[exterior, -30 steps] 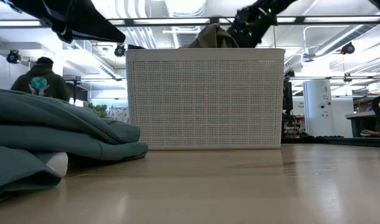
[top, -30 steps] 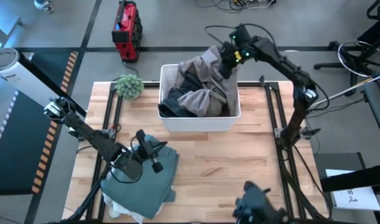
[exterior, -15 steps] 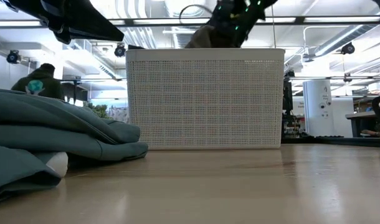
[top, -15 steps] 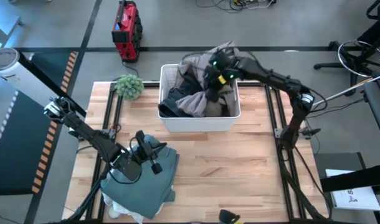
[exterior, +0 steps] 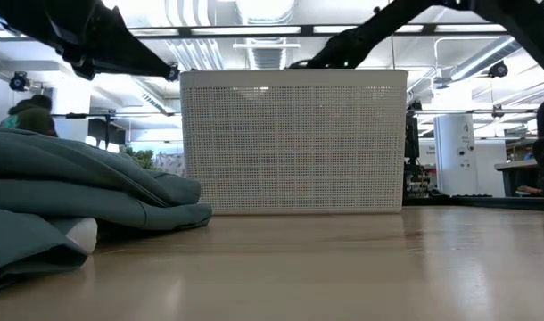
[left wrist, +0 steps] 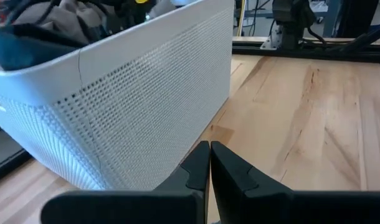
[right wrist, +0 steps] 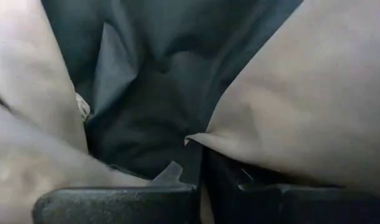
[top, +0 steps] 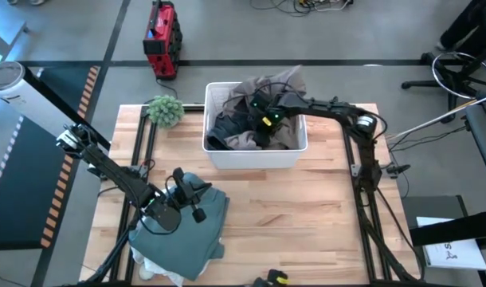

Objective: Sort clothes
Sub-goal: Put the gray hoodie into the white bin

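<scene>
1. At the table's 9 o'clock edge in the high view, the left arm reaches in to the left gripper (top: 182,206), which hangs above the grey-green piece (top: 197,239). That garment lies folded toward 7 o'clock, with a bit of the white lacy piece (top: 147,265) showing under its 7 o'clock corner. The left wrist view shows the fingers (left wrist: 199,165) pressed together with nothing between them. I judge this arm to be waiting.

2. Toward 11 o'clock on the table sits the small green plant (top: 165,110), clear of the work.

3. At 12 o'clock stands the white plastic bin (top: 255,156), holding the unsorted heap: the tan and dark grey piece (top: 267,86) bunched at the bin's 1 o'clock corner and spilling over the far rim, with darker cloth at its 9 o'clock side.

4. The right arm comes from 3 o'clock and dips the right gripper (top: 263,121) into the bin's middle. The right wrist view shows its fingers (right wrist: 184,180) closed, with tan cloth (right wrist: 302,93) draped against them and dark cloth beyond. I cannot tell whether any fabric is pinched.

5. The step in hand looks like drawing the next garment out of the bin. If a fold is caught, the next move calls for a straight lift until the cloth clears the rim, then a carry toward open table. If not, the gripper needs to part and bite a fold again.
</scene>
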